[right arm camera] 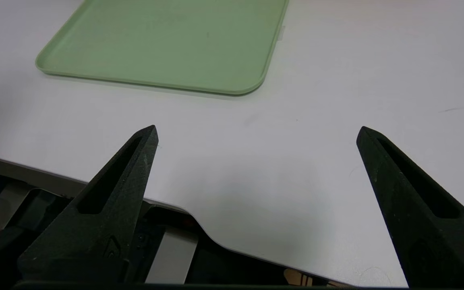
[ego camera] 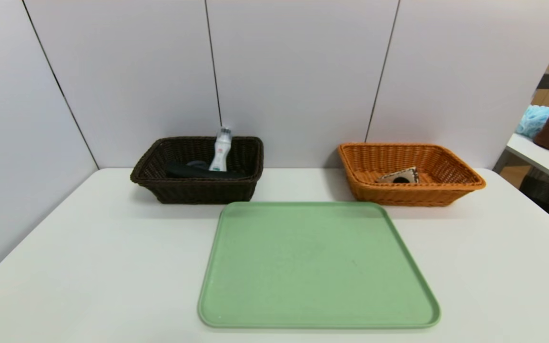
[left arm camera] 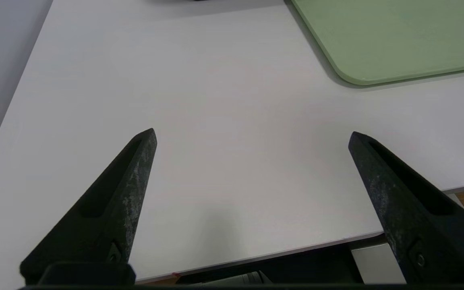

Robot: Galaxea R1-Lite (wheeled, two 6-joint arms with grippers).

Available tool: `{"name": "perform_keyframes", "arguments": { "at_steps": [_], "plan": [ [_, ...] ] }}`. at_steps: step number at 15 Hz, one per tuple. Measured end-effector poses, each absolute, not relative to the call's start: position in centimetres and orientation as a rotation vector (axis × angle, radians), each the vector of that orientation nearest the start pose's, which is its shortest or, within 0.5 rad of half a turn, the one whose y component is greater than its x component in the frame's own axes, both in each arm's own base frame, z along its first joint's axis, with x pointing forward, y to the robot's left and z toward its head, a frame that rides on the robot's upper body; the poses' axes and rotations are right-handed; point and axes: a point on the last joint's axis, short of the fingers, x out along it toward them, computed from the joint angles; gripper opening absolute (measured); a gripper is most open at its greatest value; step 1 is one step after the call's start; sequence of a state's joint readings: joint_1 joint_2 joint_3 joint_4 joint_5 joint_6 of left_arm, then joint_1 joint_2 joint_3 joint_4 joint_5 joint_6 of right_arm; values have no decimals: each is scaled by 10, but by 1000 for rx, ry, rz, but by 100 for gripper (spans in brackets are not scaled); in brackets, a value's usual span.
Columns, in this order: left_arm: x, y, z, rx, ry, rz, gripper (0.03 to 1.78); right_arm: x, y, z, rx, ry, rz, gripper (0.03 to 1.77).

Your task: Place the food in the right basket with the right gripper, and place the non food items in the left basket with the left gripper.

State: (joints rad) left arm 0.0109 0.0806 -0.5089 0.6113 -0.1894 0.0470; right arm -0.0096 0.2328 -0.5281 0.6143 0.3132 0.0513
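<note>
The dark brown left basket [ego camera: 160, 183] at the back left holds a white bottle [ego camera: 220, 152] standing upright and a flat black item [ego camera: 193, 170]. The orange right basket [ego camera: 460, 183] at the back right holds a tan food packet [ego camera: 398, 176] with a dark round spot. Neither gripper shows in the head view. My left gripper [left arm camera: 252, 135] hangs open over bare table near the front edge, holding nothing. My right gripper [right arm camera: 257, 131] is also open and empty above the table's front edge.
A light green tray [ego camera: 317, 314] [left arm camera: 397, 44] [right arm camera: 163, 44] lies bare in the middle of the white table [ego camera: 65, 267]. Grey wall panels close off the back and left. A second table [ego camera: 546, 162] with a brown roll stands off to the right.
</note>
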Motion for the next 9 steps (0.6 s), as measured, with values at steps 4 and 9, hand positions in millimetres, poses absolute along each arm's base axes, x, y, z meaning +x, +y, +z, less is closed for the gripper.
{"name": "perform_keyframes", "arguments": {
  "at_steps": [4, 9],
  "plan": [
    [-74, -5, 140, 30, 162, -182, 169, -57, 9, 156, 141, 294, 307, 170],
    [-74, -5, 129, 40, 151, -183, 169, -72, 9, 147, 129, 242, 389, 170]
  ]
}}
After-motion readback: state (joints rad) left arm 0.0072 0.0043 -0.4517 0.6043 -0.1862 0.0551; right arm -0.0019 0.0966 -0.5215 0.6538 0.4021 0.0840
